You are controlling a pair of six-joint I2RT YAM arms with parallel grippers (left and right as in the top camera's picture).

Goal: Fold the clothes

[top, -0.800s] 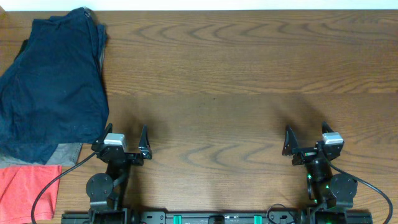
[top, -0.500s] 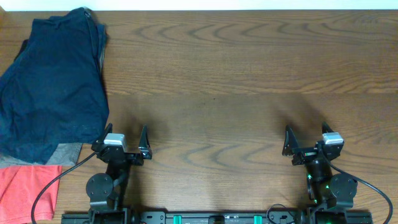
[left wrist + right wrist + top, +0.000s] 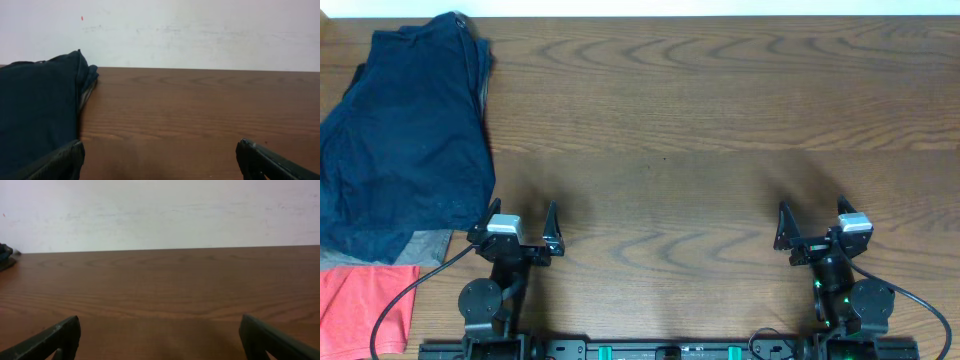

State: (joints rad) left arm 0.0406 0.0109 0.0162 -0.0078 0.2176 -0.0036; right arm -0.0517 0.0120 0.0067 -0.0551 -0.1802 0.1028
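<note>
**Overhead:** navy shorts point(image 3: 410, 140) in a loose heap at far left of worktop point(image 3: 700, 110). Top edge is near the rear rim. Lower part overlaps a grey-ish cloth point(image 3: 428, 243). Coral-red garment point(image 3: 358, 300) sits just below that, near-left corner. Left fingers point(image 3: 552, 222) are spread wide w/ nothing btwn them, at the near edge just beside the heap's lower-right corner; contact can't be told. Right fingers point(image 3: 783, 228) are also spread & empty, near-right, well apart from any cloth. Vs. frames 0.8 s and 0.5 s back: no change. Arms, shorts and other cloth are all in the same spots.

**Left wrist:** shorts fill the left of the view, bunched, w/ folds stacked along the heap's right edge. Bare wood runs to the right, back to the wall point(image 3: 200, 30). Fingertips show at the bottom corners, gap wide, nothing held.

**Right wrist:** bare wood & wall. A dark scrap at the far-left edge is prob. the shorts, not sure. Fingers are wide apart, empty.

**Reading:** nothing moved, so the task looks not begun; shorts aren't even laid flat yet. Likely first step: left arm takes the heap, drags it to centre, then both arms spread it. Risk: the grey-ish cloth underneath gets snagged & comes along.
</note>
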